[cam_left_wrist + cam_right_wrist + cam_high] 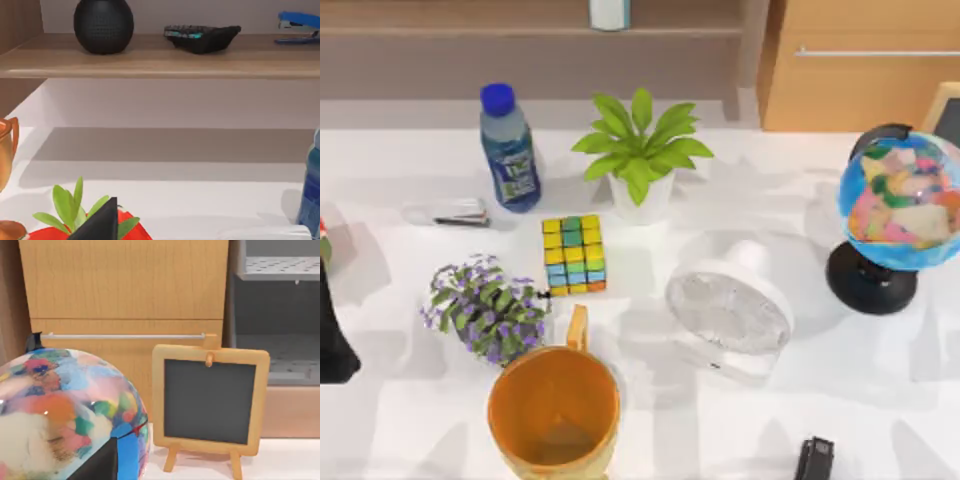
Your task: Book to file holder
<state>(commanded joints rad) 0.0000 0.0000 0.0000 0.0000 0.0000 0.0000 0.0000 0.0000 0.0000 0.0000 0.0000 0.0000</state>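
**Status.** The task is judged not yet begun: nothing is gripped, and no item is seen carried between either pair of jaws.

**Left gripper.** The left gripper [101,224] is held low at the left edge of the table [880,380]. A red-potted plant [75,205] lies just ahead of it, and a wooden shelf [160,62] stands ahead of it, well apart. The state of its jaws cannot be told.

**Right gripper.** The right gripper [814,460] is placed at the near edge of the table. The globe [900,200] stands ahead of it, with a small chalkboard [210,400] beyond. The state of its jaws cannot be told.

**Book.** A white, teal-edged item [608,12] is seen standing on the shelving behind the table, cut off by the frame edge. It is judged likely to be the book, though this cannot be confirmed. It is well apart from both grippers, ahead of them, beyond the water bottle [510,150] and the green plant [640,150].

**Remaining.** Reaching, gripping, carrying and placing into the file holder are all judged outstanding.
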